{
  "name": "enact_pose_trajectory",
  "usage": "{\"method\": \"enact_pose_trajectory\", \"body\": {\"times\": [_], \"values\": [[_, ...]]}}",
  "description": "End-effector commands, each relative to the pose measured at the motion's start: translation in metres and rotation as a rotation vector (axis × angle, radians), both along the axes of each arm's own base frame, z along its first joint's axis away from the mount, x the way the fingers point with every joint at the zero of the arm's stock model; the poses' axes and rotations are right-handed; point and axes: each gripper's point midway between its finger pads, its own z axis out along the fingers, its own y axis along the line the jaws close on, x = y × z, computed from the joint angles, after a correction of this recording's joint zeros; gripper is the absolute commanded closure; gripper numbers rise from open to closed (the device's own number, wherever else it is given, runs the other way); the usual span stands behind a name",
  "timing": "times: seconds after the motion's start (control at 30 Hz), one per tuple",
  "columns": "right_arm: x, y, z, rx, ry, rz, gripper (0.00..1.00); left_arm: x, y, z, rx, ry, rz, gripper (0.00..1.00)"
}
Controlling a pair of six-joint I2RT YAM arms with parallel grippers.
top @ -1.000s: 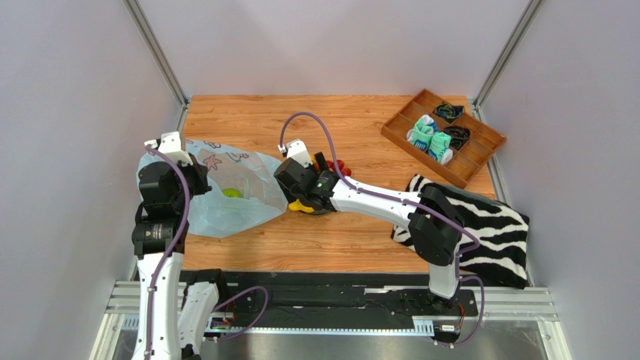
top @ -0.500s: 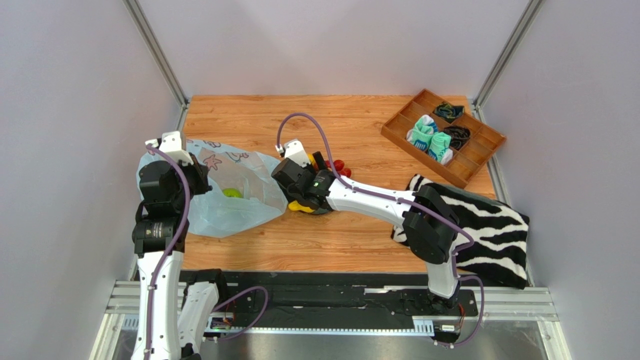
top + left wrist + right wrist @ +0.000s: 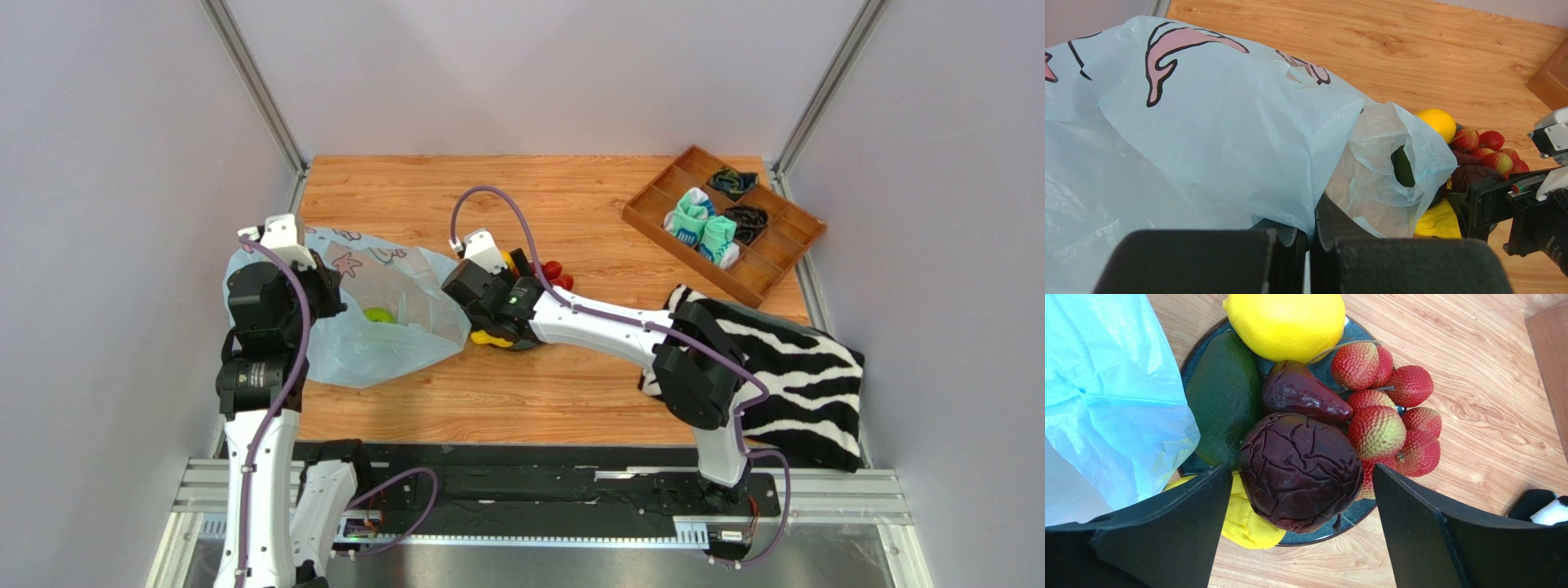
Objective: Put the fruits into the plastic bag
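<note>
The right gripper point(image 3: 1301, 478) is hanging over the dark plate point(image 3: 1350, 509) with its jaws standing wide apart and gripping nothing. The dark red-purple round fruit point(image 3: 1303, 468) is lying exactly between the two fingers point(image 3: 1168, 539), very near to each of them; I cannot tell if they are touching it. Around this fruit, on the same plate, the yellow lemon point(image 3: 1285, 321), the dark green fruit point(image 3: 1223, 401), a dark pear-shaped fruit point(image 3: 1303, 395) and the small red ones point(image 3: 1379, 429) are resting close together. Something yellow point(image 3: 1247, 525) is showing under the left finger. The plastic bag point(image 3: 1198, 122) is lying just beside the plate, partly covering its edge. The left gripper point(image 3: 1310, 236) is pinching the film of the bag with closed jaws. A green apple point(image 3: 379, 315) is sitting inside the bag.
</note>
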Motion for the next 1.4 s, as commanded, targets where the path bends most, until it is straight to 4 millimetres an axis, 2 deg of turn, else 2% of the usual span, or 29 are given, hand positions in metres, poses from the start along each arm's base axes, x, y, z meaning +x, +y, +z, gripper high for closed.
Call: {"method": "enact_pose_trajectory", "body": {"times": [0.0, 0.33, 0.5, 0.67, 0.9, 1.1, 1.13, 1.17, 1.2, 1.23, 1.37], "values": [[0.010, 0.003, 0.011, 0.006, -0.036, -0.019, 0.12, 0.002, -0.003, 0.006, -0.013, -0.022, -0.008, 1.00], [0.010, 0.003, 0.009, -0.004, -0.028, -0.015, 0.27, 0.002, -0.003, 0.006, -0.014, -0.022, -0.007, 1.00], [0.007, 0.004, 0.017, 0.008, -0.024, -0.007, 0.36, 0.002, -0.002, 0.006, -0.015, -0.024, -0.007, 1.00], [0.003, 0.007, 0.028, 0.043, -0.023, 0.013, 0.40, 0.002, -0.003, 0.006, -0.016, -0.024, -0.010, 1.00], [-0.004, 0.006, 0.056, 0.112, -0.060, 0.022, 0.43, 0.002, -0.004, 0.006, -0.019, -0.025, -0.013, 1.00], [-0.020, 0.004, 0.105, 0.316, -0.105, 0.076, 0.44, 0.001, -0.004, 0.007, -0.019, -0.028, -0.013, 1.00], [-0.023, 0.016, 0.118, 0.404, -0.115, 0.117, 0.45, 0.002, -0.004, 0.008, -0.020, -0.030, -0.015, 1.00], [-0.030, 0.014, 0.126, 0.451, -0.119, 0.145, 0.45, 0.001, -0.005, 0.008, -0.021, -0.031, -0.019, 1.00], [-0.034, 0.020, 0.131, 0.498, -0.121, 0.172, 0.45, 0.001, -0.005, 0.008, -0.022, -0.031, -0.019, 1.00], [-0.037, 0.033, 0.145, 0.587, -0.131, 0.224, 0.45, 0.002, -0.006, 0.008, -0.023, -0.030, -0.020, 1.00], [-0.046, 0.067, 0.149, 0.666, -0.067, 0.328, 0.47, 0.002, -0.006, 0.008, -0.025, -0.030, -0.023, 1.00]]}}
